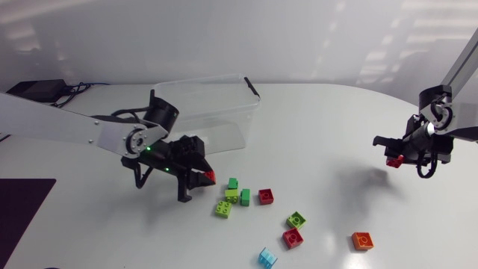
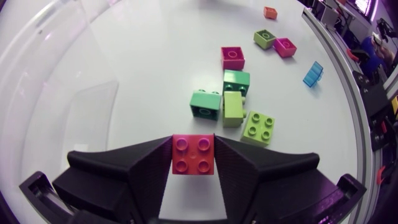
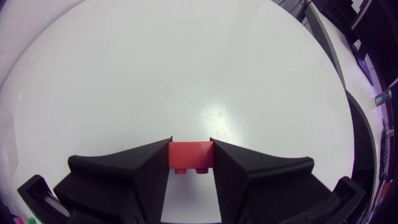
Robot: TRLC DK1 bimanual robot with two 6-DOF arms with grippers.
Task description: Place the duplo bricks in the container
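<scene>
1. The left gripper [image 1: 202, 178] has its fingers pinching a red brick [image 2: 194, 154] from two sides. It is just in front of the container [image 1: 216, 104], between the container and the loose bricks.
2. Bare worktop [image 1: 328, 134] runs wide between that cluster and the right gripper [image 1: 393, 157], which is far off near the worktop's right side. The right fingers are closed on a second red brick [image 3: 191, 155], and only open white surface lies ahead of them.
3. Nine bricks lie loose on the worktop:
   - two dark green bricks [image 1: 232, 183] [image 1: 245, 196]
   - three lime bricks [image 1: 231, 196] [image 1: 223, 209] [image 1: 296, 220]
   - two loose red bricks [image 1: 266, 196] [image 1: 293, 238]
   - one orange brick [image 1: 362, 240]
   - one clear blue brick [image 1: 267, 258]
4. With the two held, that makes eleven bricks.
5. Both dark green bricks and two of the lime ones are packed tight together just ahead of the left fingers. The others are scattered apart, except for a lime and a red one close together.
6. The blue and orange bricks lie nearest the worktop's near edge.
7. The container is a single clear tub towards the far edge, and every brick in view sits outside it.
</scene>
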